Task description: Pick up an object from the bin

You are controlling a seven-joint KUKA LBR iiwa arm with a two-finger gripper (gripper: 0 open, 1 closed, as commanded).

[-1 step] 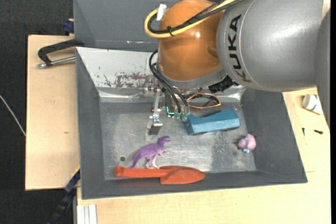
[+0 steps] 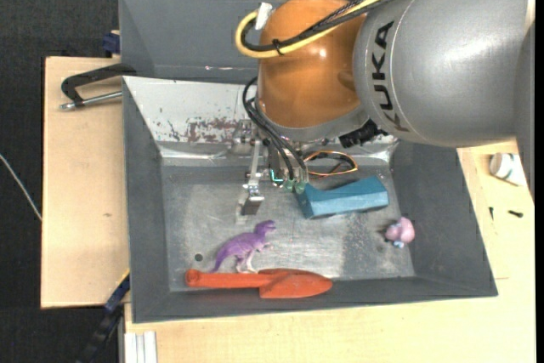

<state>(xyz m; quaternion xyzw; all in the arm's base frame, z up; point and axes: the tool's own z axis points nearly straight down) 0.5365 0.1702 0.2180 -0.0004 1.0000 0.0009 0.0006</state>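
The gripper (image 2: 273,190) hangs low in the middle of the grey bin (image 2: 143,208), under the orange cover (image 2: 306,64) of the wrist. Its fingers (image 2: 252,193) stand spread apart, and between them I see only the bare floor of the bin; no thing is pinched.

The nearest thing is a blue block (image 2: 344,197), a flat long piece. It lies on the floor just beside the gripper, on the right side of the view. Its long axis goes almost left to right across the view, with the right end a little higher toward the back wall. Its left end comes close to the finger on that side; whether they touch I cannot tell.

In front of the gripper, nearer to the front wall, stands a purple toy dinosaur (image 2: 244,246). Its body runs slanted, the head pointing to the right and a bit toward the back, the tail to the left and front. Just beside its feet lies a long red-orange thing (image 2: 259,280) along the front wall. A small pink thing (image 2: 399,231) sits well apart in the right part of the floor.
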